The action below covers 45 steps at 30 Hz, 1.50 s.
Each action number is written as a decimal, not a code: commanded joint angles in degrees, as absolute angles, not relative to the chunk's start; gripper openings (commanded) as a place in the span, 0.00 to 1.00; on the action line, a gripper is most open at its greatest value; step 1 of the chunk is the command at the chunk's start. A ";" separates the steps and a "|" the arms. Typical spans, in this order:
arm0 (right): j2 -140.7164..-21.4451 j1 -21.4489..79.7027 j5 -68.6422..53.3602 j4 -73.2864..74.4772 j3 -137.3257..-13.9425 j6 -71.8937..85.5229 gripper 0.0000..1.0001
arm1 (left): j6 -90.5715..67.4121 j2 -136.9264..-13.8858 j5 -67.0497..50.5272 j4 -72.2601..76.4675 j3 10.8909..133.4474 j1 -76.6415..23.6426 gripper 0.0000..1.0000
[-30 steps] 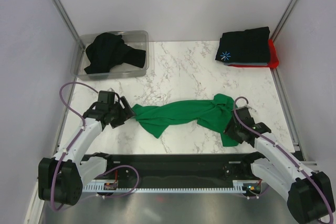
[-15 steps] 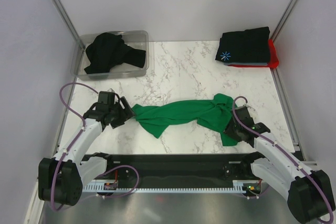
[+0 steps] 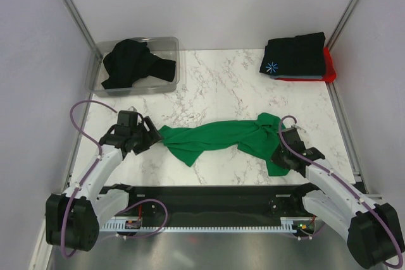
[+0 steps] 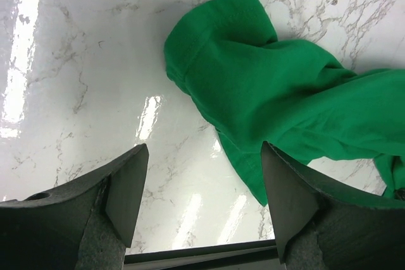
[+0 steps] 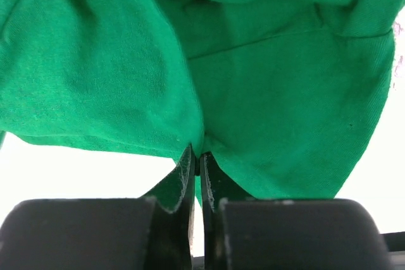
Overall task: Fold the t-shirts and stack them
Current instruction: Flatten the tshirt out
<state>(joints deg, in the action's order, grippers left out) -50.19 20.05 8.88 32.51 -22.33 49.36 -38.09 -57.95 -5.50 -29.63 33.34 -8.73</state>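
The bright green t-shirt (image 3: pixel 218 137) lies bunched in a long strip across the near part of the marble table (image 3: pixel 215 86). My left gripper (image 3: pixel 152 136) is open and empty just left of the shirt's left end (image 4: pixel 253 74). My right gripper (image 3: pixel 276 153) is shut on a fold of the green shirt (image 5: pixel 253 80) at its right end. A folded black t-shirt with a blue-white starburst (image 3: pixel 294 55) lies on a folded red t-shirt (image 3: pixel 328 67) at the far right. Another black t-shirt (image 3: pixel 133 62) lies crumpled in a bin.
A clear plastic bin (image 3: pixel 166 45) stands at the far left corner. Metal frame posts and white walls close in the table on the left, right and back. A black rail (image 3: pixel 209 197) runs along the near edge between the arm bases.
The right gripper has closed on the cloth. The left arm and the shirt have hardly moved.
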 commanded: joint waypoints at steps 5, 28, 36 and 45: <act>-49.04 20.48 8.88 32.96 -26.53 48.61 0.00 | -40.95 -55.29 -1.15 -28.21 31.99 -8.44 0.78; -48.16 20.48 8.26 37.88 -35.42 45.79 0.00 | -50.01 -60.45 0.97 -8.54 23.90 -7.38 0.72; -49.66 20.48 8.61 37.00 -35.07 44.83 0.00 | -50.71 -66.09 1.49 -4.22 26.72 -7.29 0.70; -52.03 20.48 7.65 34.54 -34.54 44.12 0.00 | -51.33 -67.24 2.90 -1.85 29.79 -7.29 0.68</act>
